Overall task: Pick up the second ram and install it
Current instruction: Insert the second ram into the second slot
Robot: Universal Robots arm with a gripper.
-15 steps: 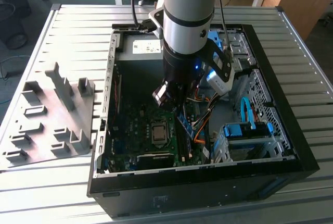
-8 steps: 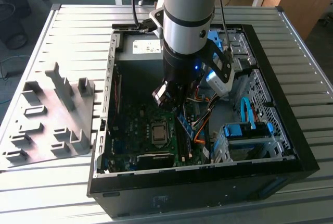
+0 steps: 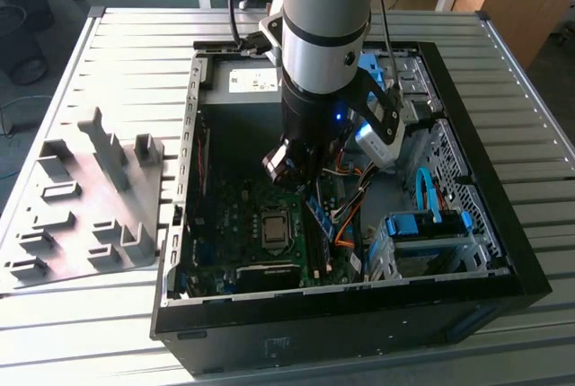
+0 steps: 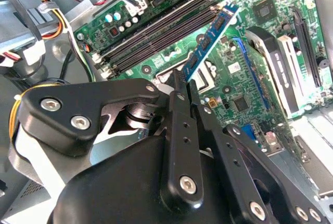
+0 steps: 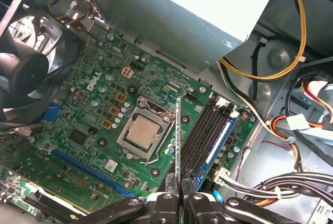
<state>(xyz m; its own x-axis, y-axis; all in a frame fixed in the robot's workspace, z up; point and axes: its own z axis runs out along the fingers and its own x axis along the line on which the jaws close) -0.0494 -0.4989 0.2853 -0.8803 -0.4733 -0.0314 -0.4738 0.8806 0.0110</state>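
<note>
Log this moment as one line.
gripper: shut on second ram | position: over motherboard, beside memory slots | status: not yet seated

Silver cylindrical arm (image 3: 323, 0) with a black band (image 3: 323, 34), black gripper (image 4: 184, 86) links with silver screws (image 4: 188, 184), perhaps a blue light (image 3: 338, 118).

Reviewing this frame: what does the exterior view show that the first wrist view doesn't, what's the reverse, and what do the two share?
Exterior view: the arm, the whole open computer case, the ribbed table and the grey slotted fixture lying on it at the exterior view's left of the case.
First wrist view: the case fan, the black memory slots and the second ram, seen edge-on.
Both: the green motherboard, its processor socket, and the gripper, which the first wrist view shows shut on the ram.
</note>
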